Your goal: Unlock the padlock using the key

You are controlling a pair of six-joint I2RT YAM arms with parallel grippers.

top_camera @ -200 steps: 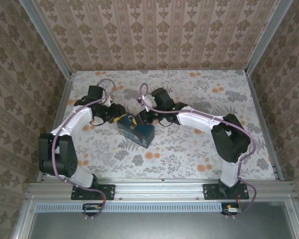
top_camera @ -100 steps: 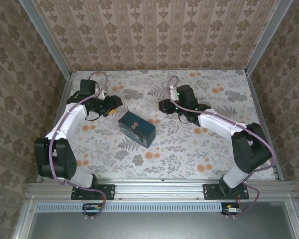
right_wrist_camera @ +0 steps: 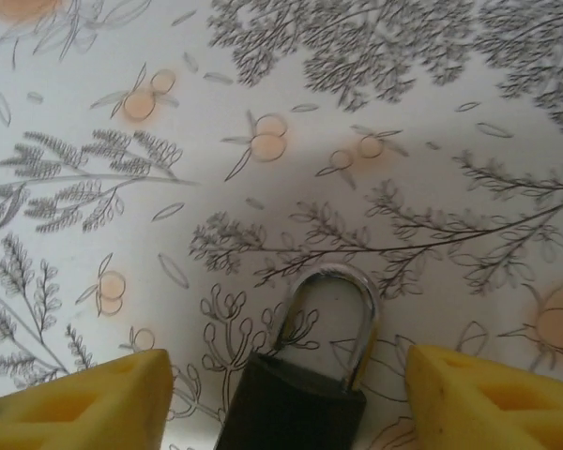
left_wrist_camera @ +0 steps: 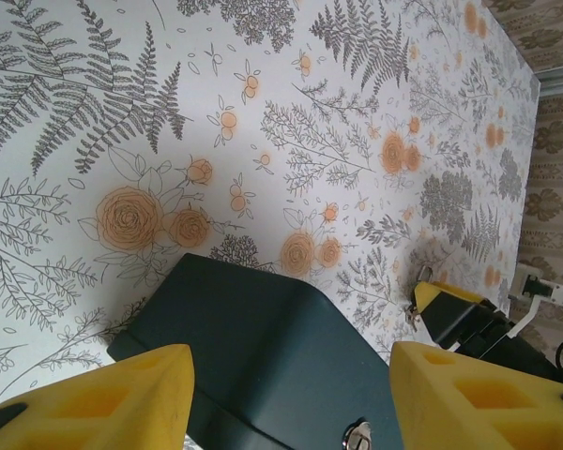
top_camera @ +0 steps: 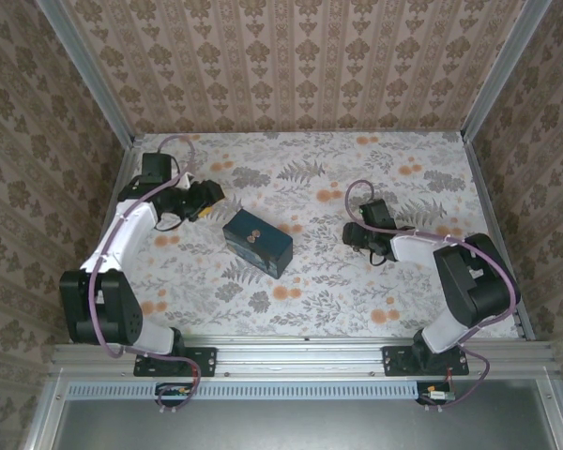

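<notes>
The padlock [right_wrist_camera: 296, 408] has a black body and a silver shackle [right_wrist_camera: 345, 300] and lies flat on the flowered table. My right gripper [right_wrist_camera: 286, 394] stands open just above it, one yellow finger [right_wrist_camera: 84, 403] on each side and neither touching. In the top view the right gripper [top_camera: 357, 233] sits right of centre. My left gripper [top_camera: 204, 199] is at the back left, open and holding nothing [left_wrist_camera: 291, 375]. It looks down over a dark blue box [left_wrist_camera: 263, 366]. I cannot make out the key; a small metal piece [left_wrist_camera: 418, 302] shows beside the right gripper's finger.
The dark blue box [top_camera: 257, 242] with a metal snap [left_wrist_camera: 357, 436] lies in the middle of the table, between the two arms. Aluminium rails [top_camera: 305, 350] and papered walls bound the table on all sides.
Both grippers have left the box. The left one drew back to the back left. The right one swung right and toward the near side, ending over the padlock.
</notes>
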